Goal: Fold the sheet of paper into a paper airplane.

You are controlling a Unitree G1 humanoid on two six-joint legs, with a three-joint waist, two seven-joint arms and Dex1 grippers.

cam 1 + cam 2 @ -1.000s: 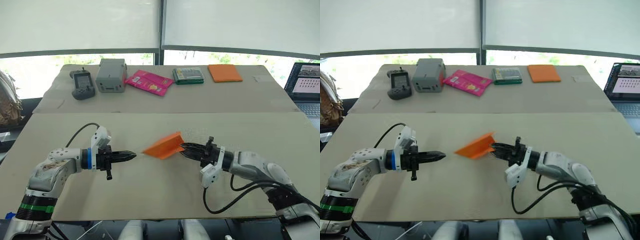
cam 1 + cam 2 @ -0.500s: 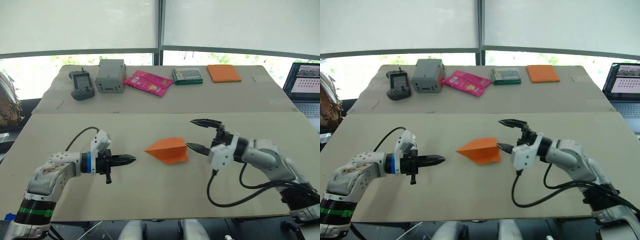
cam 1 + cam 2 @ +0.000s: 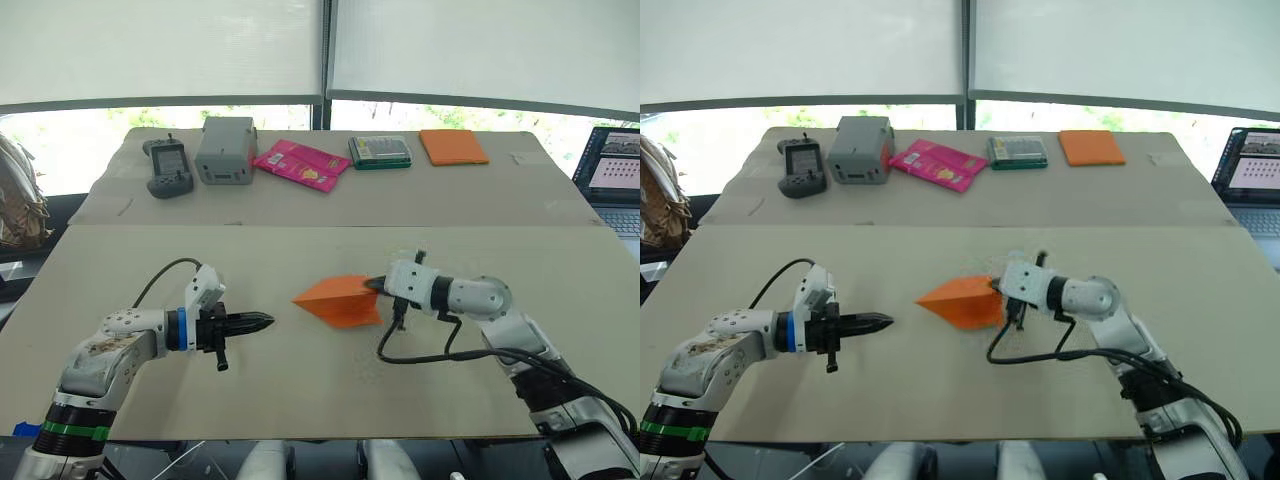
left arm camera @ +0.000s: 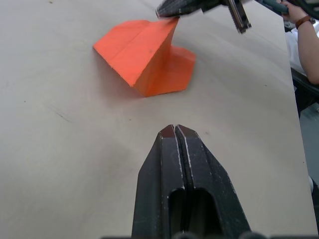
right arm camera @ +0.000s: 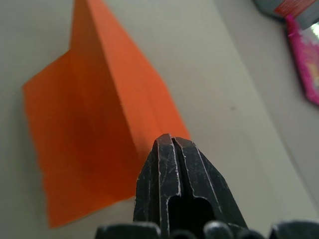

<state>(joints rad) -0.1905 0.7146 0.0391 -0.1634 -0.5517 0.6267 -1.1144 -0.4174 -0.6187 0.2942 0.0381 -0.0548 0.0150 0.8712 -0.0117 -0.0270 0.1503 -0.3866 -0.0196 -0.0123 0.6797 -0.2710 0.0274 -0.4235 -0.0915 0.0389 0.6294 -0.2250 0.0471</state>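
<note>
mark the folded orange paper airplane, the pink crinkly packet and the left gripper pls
folded orange paper airplane [image 3: 338, 299], left eye view, on its upper face.
pink crinkly packet [image 3: 301, 165], left eye view, at its middle.
left gripper [image 3: 266, 321], left eye view, at the tip of its shut black fingers.

The paper airplane [image 3: 340, 299] is thin matt orange paper, its folds sharp and its faces smooth, with faint crease lines showing on the raised flap. The desk [image 3: 300, 380] under it has a dull beige top, matt and slightly speckled, with a few small dark flecks and light scuffs. The left tool [image 4: 176, 130] is black plastic with a soft sheen, its fingers finely scratched and edged with pale wear. The right tool [image 5: 167, 141] looks the same: black, faintly glossy, scored along the edges. At the far edge of the desk, the pink packet [image 3: 300, 165] looks glossy and crinkled.
</note>
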